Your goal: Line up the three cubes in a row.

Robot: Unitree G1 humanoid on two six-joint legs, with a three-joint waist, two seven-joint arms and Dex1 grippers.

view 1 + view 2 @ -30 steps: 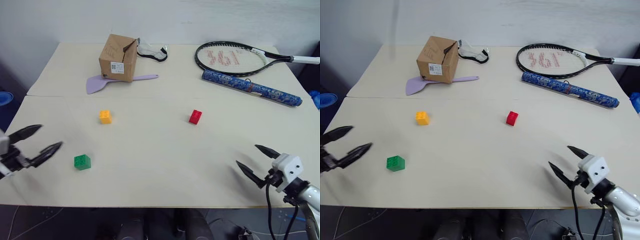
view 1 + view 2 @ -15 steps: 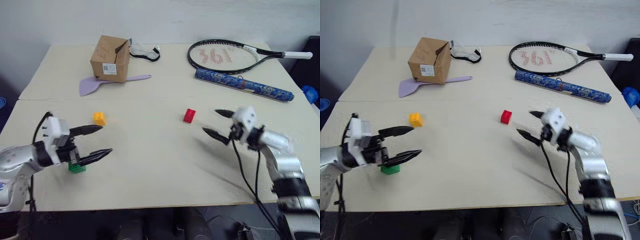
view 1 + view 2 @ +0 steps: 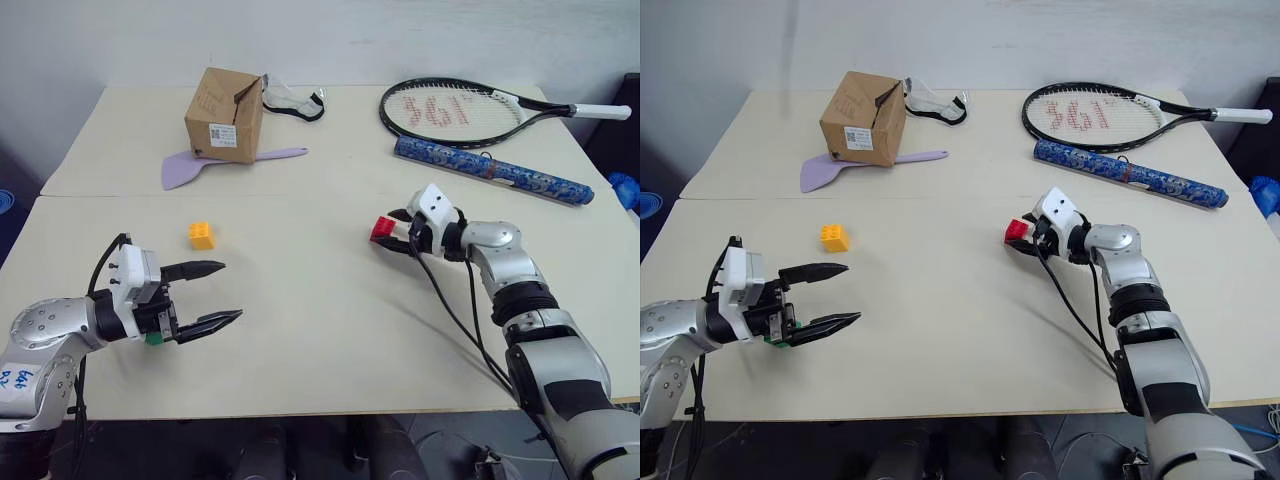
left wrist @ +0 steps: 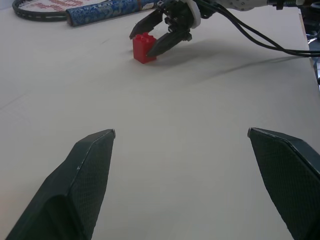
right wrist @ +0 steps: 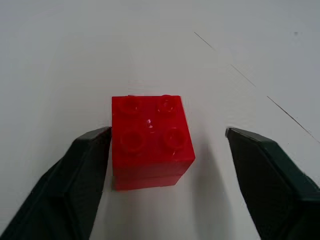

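The red cube (image 3: 382,229) sits right of the table's middle. My right gripper (image 3: 388,231) straddles it. In the right wrist view one finger (image 5: 90,165) rests against the red cube (image 5: 150,140), while the other stands off with a gap, so the jaws are open. The orange-yellow cube (image 3: 201,235) lies alone at centre left. Near the front left, my left gripper (image 3: 231,290) is wide open above the table, holding nothing. The green cube (image 3: 153,339) peeks out beneath its wrist, mostly hidden.
At the back left a cardboard box (image 3: 223,115) stands on a purple spatula (image 3: 190,168), with a black and white item (image 3: 292,100) beside it. A tennis racket (image 3: 455,105) and a blue patterned tube (image 3: 490,170) lie at the back right.
My right gripper has swung forward and left to the red cube and narrowed around it. My left gripper has come in to the right, over the green cube. The camera shifted.
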